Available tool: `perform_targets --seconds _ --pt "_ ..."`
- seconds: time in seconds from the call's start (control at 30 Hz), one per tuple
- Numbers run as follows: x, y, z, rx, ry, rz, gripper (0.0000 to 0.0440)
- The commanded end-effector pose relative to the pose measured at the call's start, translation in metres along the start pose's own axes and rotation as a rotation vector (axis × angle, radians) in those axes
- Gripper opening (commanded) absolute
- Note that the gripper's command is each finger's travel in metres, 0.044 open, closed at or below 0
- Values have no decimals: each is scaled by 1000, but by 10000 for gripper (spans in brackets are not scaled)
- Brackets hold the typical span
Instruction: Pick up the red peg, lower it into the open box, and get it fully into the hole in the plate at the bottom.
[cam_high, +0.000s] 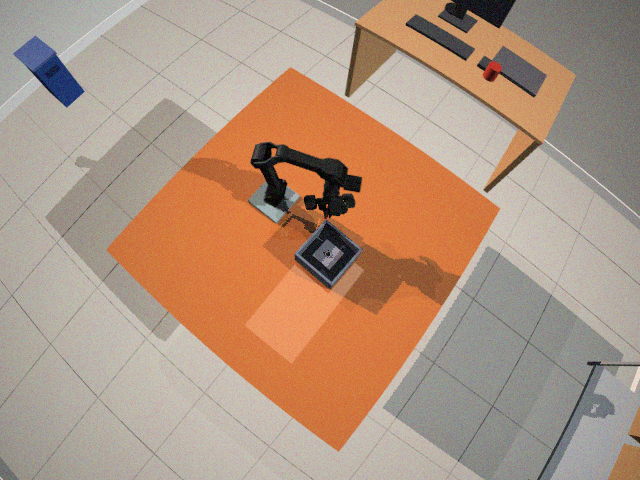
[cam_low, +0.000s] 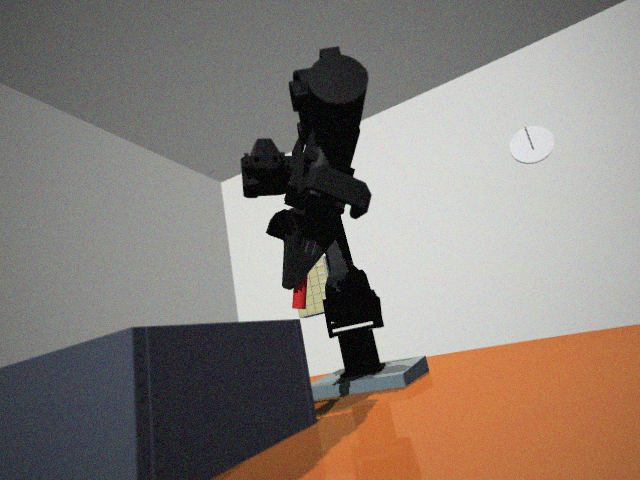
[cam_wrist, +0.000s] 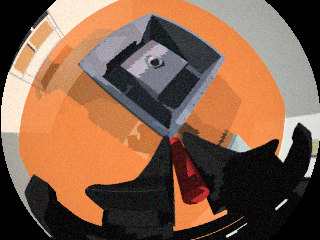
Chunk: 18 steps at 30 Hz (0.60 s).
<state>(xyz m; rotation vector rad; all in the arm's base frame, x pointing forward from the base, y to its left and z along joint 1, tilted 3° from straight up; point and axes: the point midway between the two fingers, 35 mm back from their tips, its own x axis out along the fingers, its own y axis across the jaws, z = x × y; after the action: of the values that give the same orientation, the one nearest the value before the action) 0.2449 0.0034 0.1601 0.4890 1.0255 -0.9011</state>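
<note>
My gripper (cam_high: 326, 208) (cam_low: 295, 285) (cam_wrist: 175, 138) is shut on the red peg (cam_low: 299, 298) (cam_wrist: 191, 182), which is off the mat, near the box's corner nearest the arm. In the exterior view the peg's lower part sticks out below the fingers, a little tilted, with its end just above the line of the box rim. In the wrist view the peg runs slanted between the fingers. The open dark grey box (cam_high: 312, 270) (cam_low: 222, 372) (cam_wrist: 124, 101) stands on the mat. A light grey plate (cam_high: 335, 251) (cam_wrist: 145, 76) lies at its bottom, its round hole visible and empty.
The orange mat (cam_high: 217, 248) (cam_low: 542, 403) lies under the box and the arm. The arm's pale base (cam_high: 264, 204) (cam_low: 361, 384) stands beside the box. The four box walls rise around the plate. A desk (cam_high: 439, 77) with a red cup (cam_high: 491, 71) stands off the mat.
</note>
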Motion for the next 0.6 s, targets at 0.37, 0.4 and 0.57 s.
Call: perform_targets --seconds 0.37,0.4,0.57 --pt "23 -3 57 103 -36 -17 0" --pt "26 -3 61 106 -36 -18 0" --pt "41 -5 77 109 -33 -22 0"
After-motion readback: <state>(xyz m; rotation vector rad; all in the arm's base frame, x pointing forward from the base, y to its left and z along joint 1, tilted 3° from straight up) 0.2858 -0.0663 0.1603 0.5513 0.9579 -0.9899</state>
